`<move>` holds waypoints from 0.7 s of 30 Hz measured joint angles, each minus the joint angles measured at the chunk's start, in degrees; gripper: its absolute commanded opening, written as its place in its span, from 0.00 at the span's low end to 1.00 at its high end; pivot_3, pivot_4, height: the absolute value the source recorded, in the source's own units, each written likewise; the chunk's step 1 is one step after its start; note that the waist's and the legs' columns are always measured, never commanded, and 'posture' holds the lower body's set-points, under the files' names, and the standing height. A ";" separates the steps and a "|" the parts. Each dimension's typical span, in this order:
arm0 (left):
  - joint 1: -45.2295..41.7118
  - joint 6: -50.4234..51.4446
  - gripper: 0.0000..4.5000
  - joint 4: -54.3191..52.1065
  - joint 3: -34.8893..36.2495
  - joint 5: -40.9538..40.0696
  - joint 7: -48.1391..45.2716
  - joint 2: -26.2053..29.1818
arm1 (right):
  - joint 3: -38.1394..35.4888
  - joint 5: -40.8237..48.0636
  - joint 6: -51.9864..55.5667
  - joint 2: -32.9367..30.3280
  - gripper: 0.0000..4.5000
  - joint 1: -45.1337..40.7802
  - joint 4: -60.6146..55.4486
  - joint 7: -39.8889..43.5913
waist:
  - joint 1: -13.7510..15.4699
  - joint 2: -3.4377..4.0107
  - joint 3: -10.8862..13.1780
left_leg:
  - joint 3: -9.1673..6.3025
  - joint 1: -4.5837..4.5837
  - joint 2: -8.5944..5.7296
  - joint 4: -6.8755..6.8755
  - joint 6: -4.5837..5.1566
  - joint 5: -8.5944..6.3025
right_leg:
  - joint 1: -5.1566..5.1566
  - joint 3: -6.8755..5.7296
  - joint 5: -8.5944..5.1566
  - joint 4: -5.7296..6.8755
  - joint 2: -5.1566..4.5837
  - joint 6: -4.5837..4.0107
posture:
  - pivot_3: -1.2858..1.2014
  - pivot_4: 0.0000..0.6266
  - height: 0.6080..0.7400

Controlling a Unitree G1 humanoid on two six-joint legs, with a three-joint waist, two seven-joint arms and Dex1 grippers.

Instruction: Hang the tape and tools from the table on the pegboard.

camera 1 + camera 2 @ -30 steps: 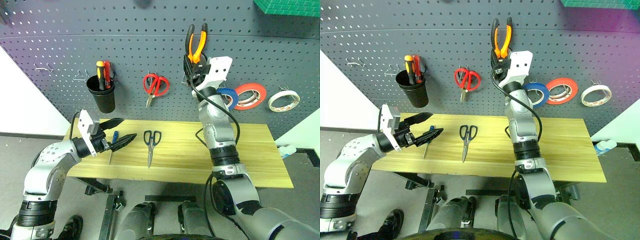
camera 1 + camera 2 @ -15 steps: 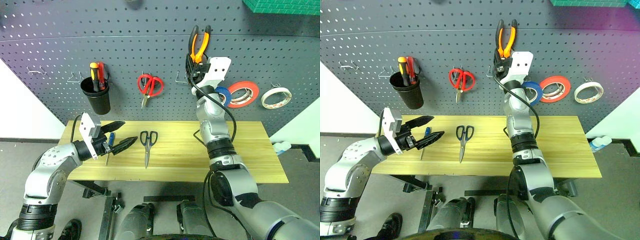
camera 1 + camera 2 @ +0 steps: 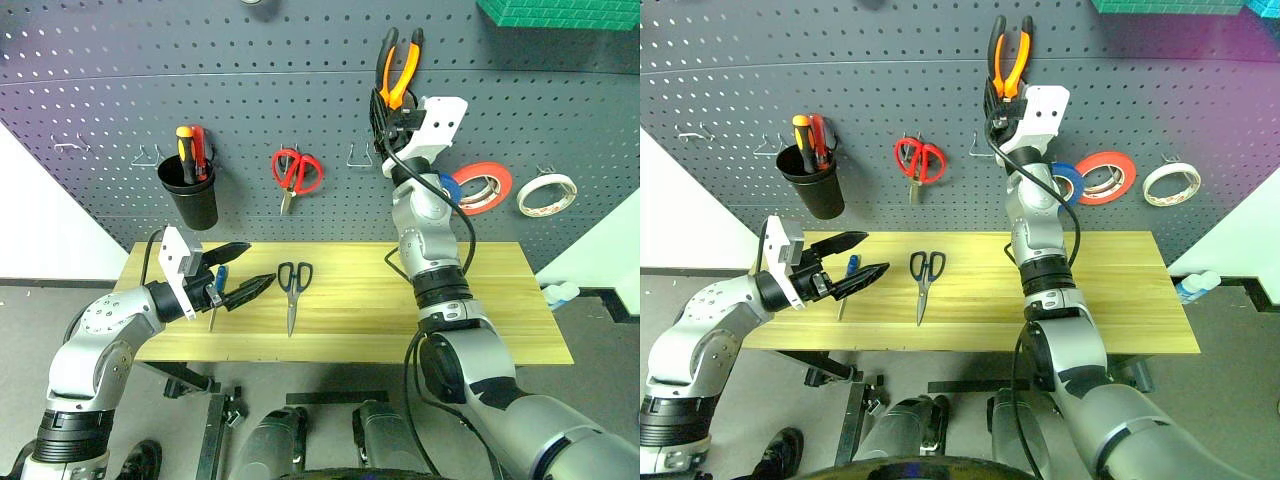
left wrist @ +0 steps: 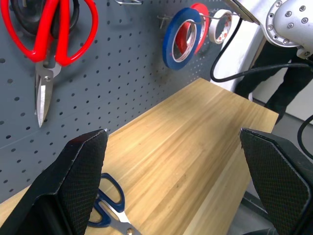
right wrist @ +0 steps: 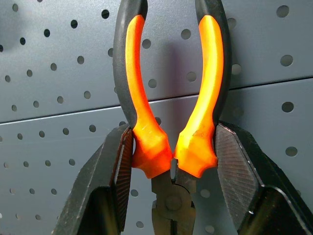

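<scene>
Right hand (image 3: 392,100) clamped on orange-and-black pliers (image 3: 397,68), handles up against pegboard (image 3: 300,60), above empty hook (image 3: 360,155). Risk: handles miss hook, pliers drop. Left hand (image 3: 240,270) wide open, empty, above blue-handled screwdriver (image 3: 217,295) on desk (image 3: 500,300).

The right arm reaches up and far, its claw (image 3: 393,98) pointing upward with both fingers pressed on the handles of the pliers (image 5: 172,112). The left arm is bent low on the left, its claw (image 3: 243,270) level, pointing right, fingers spread wide and holding nothing.
</scene>
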 measured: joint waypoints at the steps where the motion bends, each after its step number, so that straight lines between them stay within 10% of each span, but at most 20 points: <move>1: 0.00 -0.01 1.00 0.02 0.00 0.00 -0.08 0.00 | 0.04 0.05 -0.01 0.10 0.47 0.00 0.00 0.11 | -0.02 0.00 0.00 | 0.01 0.00 0.00 0.00 0.00 0.00 | 0.00 0.01 0.00 0.00 0.00 0.00 | 0.51 0.09 1.00; 21: 2.85 0.44 1.00 -2.28 0.80 -0.40 0.37 0.21 | 2.86 -7.76 -11.21 2.54 0.47 -1.43 11.68 -5.25 | 0.42 0.00 -0.01 | 0.12 0.37 0.04 -0.10 0.05 -0.04 | 0.23 0.15 0.01 0.01 0.06 -0.02 | 0.54 0.12 1.00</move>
